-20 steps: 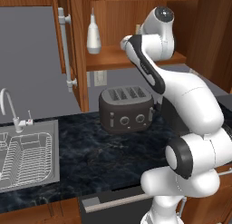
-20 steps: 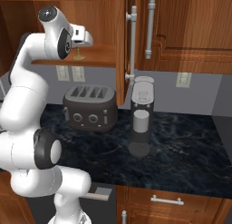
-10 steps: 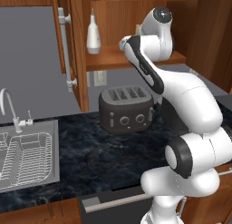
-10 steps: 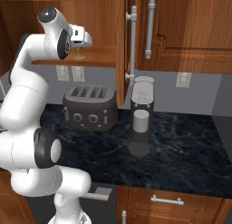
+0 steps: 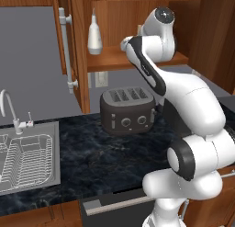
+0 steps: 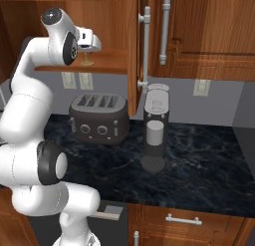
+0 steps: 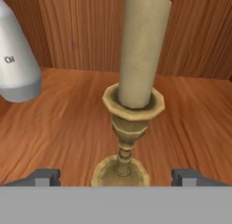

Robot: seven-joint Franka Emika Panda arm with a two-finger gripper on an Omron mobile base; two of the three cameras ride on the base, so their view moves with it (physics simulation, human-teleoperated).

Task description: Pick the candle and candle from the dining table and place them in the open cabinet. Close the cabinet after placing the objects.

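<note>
The slim pale taper candle [image 7: 141, 51] stands upright in its gold candlestick [image 7: 129, 128] on the shelf [image 7: 54, 128] of the open cabinet [image 5: 114, 60]. My gripper [image 7: 117, 175] is open. Its two fingertips [image 7: 45, 177] sit wide apart on either side of the candlestick's round base and are not touching it. In the right base view the hand [image 6: 92, 41] reaches into the cabinet [image 6: 112, 58] just above the candlestick foot [image 6: 88, 61]. The squat cream candle and the dining table are out of view.
A white tapered bottle [image 5: 94, 35] [image 7: 16, 60] stands on the same shelf, left of the candle. Open cabinet doors [image 5: 75, 51] [image 6: 134, 46] flank the shelf. On the black counter [image 5: 92, 157] below are a toaster [image 5: 128, 111], a coffee machine [image 6: 155, 125] and a sink [image 5: 25, 161].
The arm has barely shifted. The taper candle stays on the shelf and the fingers stay apart.
</note>
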